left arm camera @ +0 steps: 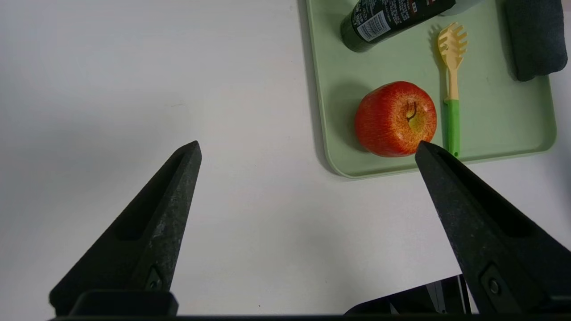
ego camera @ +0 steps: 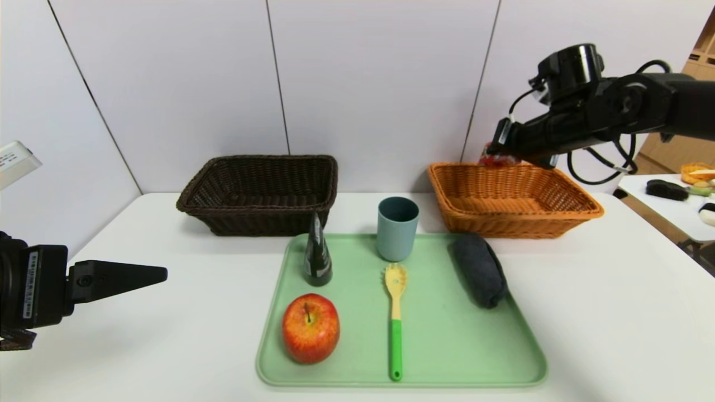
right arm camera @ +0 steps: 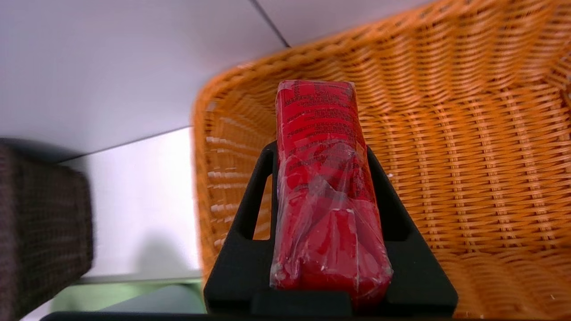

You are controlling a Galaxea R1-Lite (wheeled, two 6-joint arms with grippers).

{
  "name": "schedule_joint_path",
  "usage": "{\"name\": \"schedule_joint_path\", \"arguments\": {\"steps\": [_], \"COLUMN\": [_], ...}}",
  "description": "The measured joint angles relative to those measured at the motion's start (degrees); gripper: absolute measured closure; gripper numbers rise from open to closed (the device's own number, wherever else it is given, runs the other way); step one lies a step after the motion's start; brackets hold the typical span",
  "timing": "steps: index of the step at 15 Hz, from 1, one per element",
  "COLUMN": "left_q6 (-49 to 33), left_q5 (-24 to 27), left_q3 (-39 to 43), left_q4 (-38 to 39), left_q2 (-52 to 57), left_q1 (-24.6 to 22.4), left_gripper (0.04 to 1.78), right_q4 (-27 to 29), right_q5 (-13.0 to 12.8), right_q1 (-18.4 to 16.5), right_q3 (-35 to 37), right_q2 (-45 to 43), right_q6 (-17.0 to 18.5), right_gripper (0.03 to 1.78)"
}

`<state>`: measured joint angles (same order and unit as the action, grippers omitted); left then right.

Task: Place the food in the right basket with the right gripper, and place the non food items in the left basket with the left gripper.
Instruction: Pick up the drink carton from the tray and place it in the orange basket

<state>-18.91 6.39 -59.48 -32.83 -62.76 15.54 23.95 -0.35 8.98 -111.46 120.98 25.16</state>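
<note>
My right gripper (ego camera: 499,158) is shut on the red drink carton (right arm camera: 323,178) and holds it in the air above the far left part of the orange-tan basket (ego camera: 581,215), which also shows in the right wrist view (right arm camera: 482,147). The carton shows as a red speck in the head view (ego camera: 495,161). On the green tray (ego camera: 447,357) are the apple (ego camera: 310,328), dark cone bottle (ego camera: 317,254), teal-grey cup (ego camera: 397,228), pasta spoon (ego camera: 395,318) and dark rolled cloth (ego camera: 479,269). My left gripper (left arm camera: 308,151) is open and empty over the bare table, left of the tray. The dark brown basket (ego camera: 223,192) is empty.
A side table (ego camera: 678,209) at the far right holds other items. A wall runs close behind both baskets. The white table (ego camera: 167,346) surrounds the tray.
</note>
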Motion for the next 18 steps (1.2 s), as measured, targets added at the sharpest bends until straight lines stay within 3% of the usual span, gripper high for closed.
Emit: {"name": "schedule_joint_path", "arguments": {"steps": [3, 7, 13, 15, 18], "left_q6": [0.0, 0.0, -0.2, -0.2, -0.3], "left_q5": [0.0, 0.0, 0.0, 0.0, 0.0], "left_q3": [0.1, 0.0, 0.3, 0.4, 0.5], "left_q4": [0.0, 0.0, 0.0, 0.0, -0.1], "left_q2": [-0.2, -0.6, -0.9, -0.9, -0.8], "left_q1": [0.0, 0.0, 0.0, 0.0, 0.0], "left_gripper": [0.13, 0.13, 0.13, 0.13, 0.13], "right_q4": [-0.1, -0.2, -5.0, -5.5, -0.3], "right_q5": [0.0, 0.0, 0.0, 0.1, 0.1], "right_q1": [-0.3, -0.5, 1.0, 5.1, 16.9], "right_q3": [-0.1, -0.1, -0.3, -0.3, -0.2], "right_q2": [4.2, 6.3, 0.8, -4.9, -12.4], "right_q6": [0.0, -0.2, -0.1, -0.1, 1.1], "right_gripper": [1.36, 0.88, 0.46, 0.38, 0.29]}}
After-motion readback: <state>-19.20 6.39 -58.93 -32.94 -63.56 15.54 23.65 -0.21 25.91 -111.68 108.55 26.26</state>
